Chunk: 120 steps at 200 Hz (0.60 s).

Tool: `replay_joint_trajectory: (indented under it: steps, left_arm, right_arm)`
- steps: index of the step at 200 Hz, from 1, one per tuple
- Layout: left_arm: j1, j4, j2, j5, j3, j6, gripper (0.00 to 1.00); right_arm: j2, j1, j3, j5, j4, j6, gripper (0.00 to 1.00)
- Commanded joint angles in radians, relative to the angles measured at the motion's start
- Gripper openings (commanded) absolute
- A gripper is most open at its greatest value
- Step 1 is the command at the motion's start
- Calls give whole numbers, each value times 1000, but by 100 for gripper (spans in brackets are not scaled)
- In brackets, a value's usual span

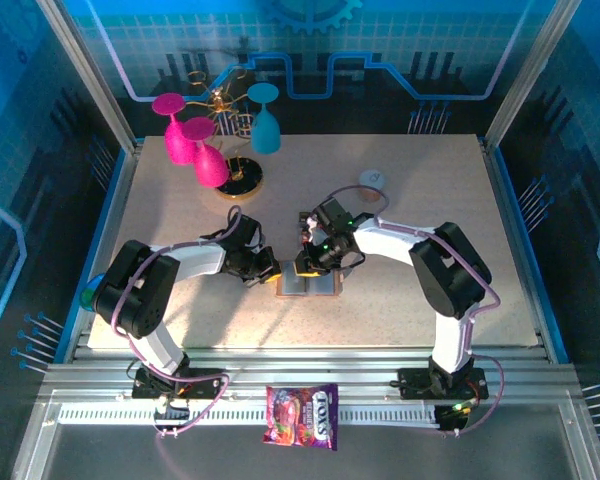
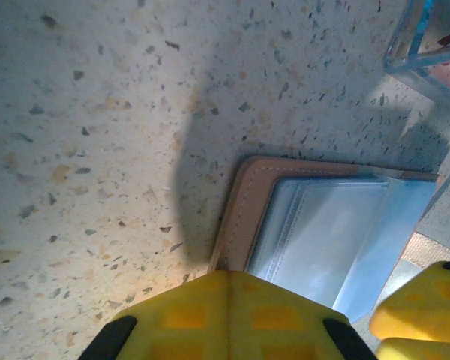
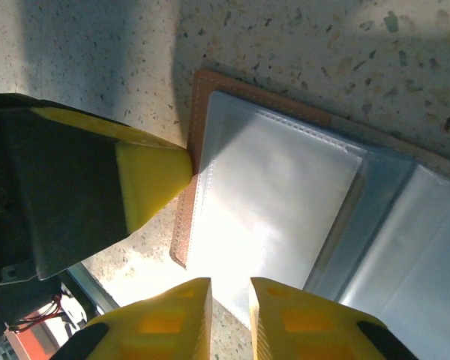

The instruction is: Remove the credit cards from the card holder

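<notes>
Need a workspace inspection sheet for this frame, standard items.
Surface: speckled beige tabletop, no spills seen.
Job's things: card holder open flat at centre, clear pockets up.
Clutter: two pink goblets, blue goblet on gold stand far left; small grey disc; candy packet on front rail.
Hands: left hand shut at holder's brown edge; right hand narrowly open over a pocket.
Cables: lilac cables along both arms.
Surroundings: blue printed walls, aluminium frame.

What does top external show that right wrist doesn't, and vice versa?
Top external: both whole arms, pink glasses, blue glass, candy packet near the bases.
Right wrist: stitching on the card holder's brown edge, clear pockets washed out by glare, left hand's tip touching that edge, right hand's fingers slightly apart.
Both: the open card holder on the table, both hands at it.
</notes>
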Motion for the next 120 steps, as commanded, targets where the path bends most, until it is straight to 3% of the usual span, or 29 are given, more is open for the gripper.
replay_joint_trajectory:
  steps: [1,120]
  left_arm:
    - [-7,-20,-3,9,1,-5,7]
    - [-8,-27,-6,3,-5,-1,7]
  right_arm:
    - [28,20,6,-10,4,15,23]
    - [64,37,36,50,-65,3,30]
